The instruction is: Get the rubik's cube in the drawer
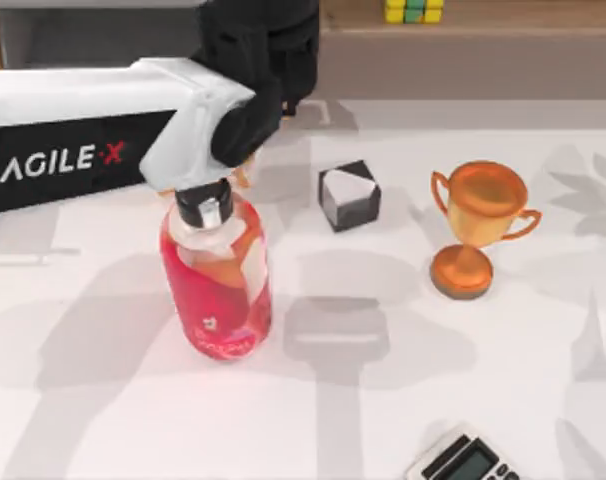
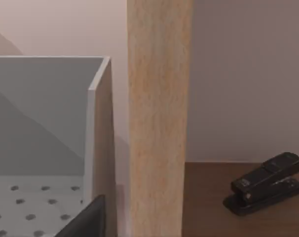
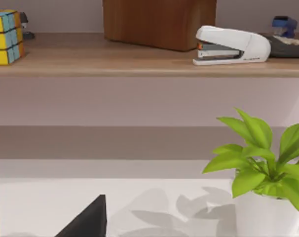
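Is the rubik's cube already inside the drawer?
No. In the right wrist view the rubik's cube sits on the wooden shelf, not inside the grey drawer.

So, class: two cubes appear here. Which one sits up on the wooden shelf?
The rubik's cube, with yellow and green stickers; the black-and-white cube rests on the table.

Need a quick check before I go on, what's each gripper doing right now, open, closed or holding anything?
Left gripper: up by the drawer, cannot be told.
Right gripper: facing the shelf, cannot be told.

two staplers, one rubik's cube
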Robot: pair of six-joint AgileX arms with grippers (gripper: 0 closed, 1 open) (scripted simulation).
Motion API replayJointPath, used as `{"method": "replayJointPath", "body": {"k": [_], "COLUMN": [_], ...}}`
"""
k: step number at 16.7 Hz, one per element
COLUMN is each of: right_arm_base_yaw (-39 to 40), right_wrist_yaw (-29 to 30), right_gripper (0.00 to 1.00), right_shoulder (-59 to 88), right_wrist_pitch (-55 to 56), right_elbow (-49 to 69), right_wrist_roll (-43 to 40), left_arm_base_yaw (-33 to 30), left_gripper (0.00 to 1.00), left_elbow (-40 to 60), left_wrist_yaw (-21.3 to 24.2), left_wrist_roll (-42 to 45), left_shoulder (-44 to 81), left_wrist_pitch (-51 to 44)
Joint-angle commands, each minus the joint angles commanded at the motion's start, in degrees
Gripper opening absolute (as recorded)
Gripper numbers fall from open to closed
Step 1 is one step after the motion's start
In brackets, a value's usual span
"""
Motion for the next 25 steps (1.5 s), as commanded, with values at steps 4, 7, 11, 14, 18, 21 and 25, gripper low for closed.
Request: {"method": "replayJointPath", "body": {"k": [4,7,11,14,18,21,25], "right_arm_base_yaw": [0.0,0.0,0.0,0.0,0.0,0.0,0.0], "right_wrist_yaw": [0.0,0.0,0.0,0.0,0.0,0.0,0.0], "right_gripper": [1.0,1.0,1.0,1.0,1.0,1.0,1.0], "right_shoulder": [0.0,0.0,0.0,0.0,0.0,0.0,0.0], "right_wrist_pitch": [0.0,0.0,0.0,0.0,0.0,0.0,0.0], "right_elbow": [0.0,0.0,0.0,0.0,0.0,0.0,0.0], "right_wrist_roll": [0.0,0.0,0.0,0.0,0.0,0.0,0.0], "left_arm_base_yaw": [-6.5,-9.3,-10.4,-10.4,-10.1,-9.5,-7.2], "left_gripper": [1.0,1.0,1.0,1.0,1.0,1.0,1.0], "left_elbow": [12.4,19.0,21.5,21.5,22.9,27.5,35.9], "left_wrist_yaw": [-5.8,-8.8,-10.0,-10.0,-9.8,-9.1,-6.8], "left_wrist_roll": [0.2,-0.1,-0.4,-0.4,-0.3,-0.3,-0.4], "left_shoulder": [18.8,27.6,31.1,31.1,31.3,33.0,37.4], "left_wrist_pitch": [5.1,7.7,8.8,8.8,7.7,4.8,0.7]}}
